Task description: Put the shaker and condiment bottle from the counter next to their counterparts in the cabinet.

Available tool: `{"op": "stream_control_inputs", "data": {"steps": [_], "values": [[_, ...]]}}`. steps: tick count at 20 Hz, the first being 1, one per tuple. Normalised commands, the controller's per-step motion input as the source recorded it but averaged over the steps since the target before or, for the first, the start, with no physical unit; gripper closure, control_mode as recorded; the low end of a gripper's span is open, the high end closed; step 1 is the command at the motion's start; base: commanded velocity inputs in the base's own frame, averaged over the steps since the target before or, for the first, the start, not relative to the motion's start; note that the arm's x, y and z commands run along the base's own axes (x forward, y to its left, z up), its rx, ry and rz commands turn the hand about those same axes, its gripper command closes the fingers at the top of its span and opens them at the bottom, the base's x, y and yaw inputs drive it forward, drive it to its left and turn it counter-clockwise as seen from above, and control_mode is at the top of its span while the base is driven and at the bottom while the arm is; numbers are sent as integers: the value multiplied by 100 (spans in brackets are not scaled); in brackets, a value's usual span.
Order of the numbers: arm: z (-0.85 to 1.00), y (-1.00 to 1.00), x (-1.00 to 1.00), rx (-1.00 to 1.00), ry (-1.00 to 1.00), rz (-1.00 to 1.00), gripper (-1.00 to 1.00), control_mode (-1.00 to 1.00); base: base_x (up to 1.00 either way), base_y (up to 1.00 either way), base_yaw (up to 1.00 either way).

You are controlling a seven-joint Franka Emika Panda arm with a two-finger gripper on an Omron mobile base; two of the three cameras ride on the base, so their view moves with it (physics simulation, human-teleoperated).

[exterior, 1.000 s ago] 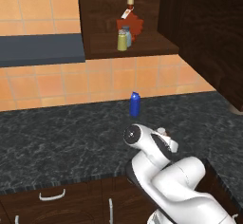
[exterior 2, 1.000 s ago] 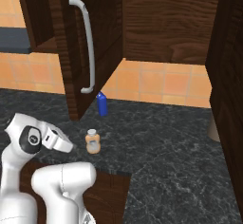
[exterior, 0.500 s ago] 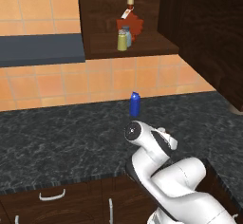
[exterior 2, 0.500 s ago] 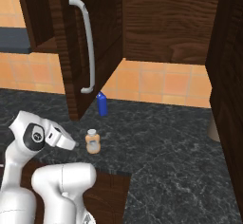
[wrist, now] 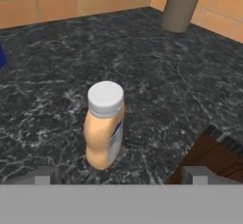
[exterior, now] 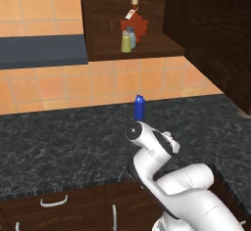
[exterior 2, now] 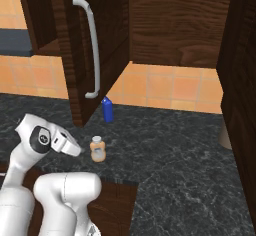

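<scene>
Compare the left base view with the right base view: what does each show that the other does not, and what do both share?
Left base view alone: the open cabinet shelf holding the yellow-green shaker, the grey-blue shaker and the red leaf-shaped bottle.

Right base view alone: the tan-orange condiment bottle standing on the counter, the cabinet door with its long pale handle, and a grey-brown cylinder at the far right.

Both: the blue bottle upright near the tiled wall, the dark veined counter and the white arm.
</scene>
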Motion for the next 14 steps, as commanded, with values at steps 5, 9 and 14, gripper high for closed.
{"op": "stream_control_inputs", "data": {"steps": [5, 9, 14], "values": [[-11, -20, 13, 5, 0, -2, -100, -100, 0, 0, 0], [-27, -12, 5, 4, 0, 0, -100, -100, 0, 0, 0], [-10, -14, 2, 6, 0, -1, -100, -100, 0, 0, 0]]}}
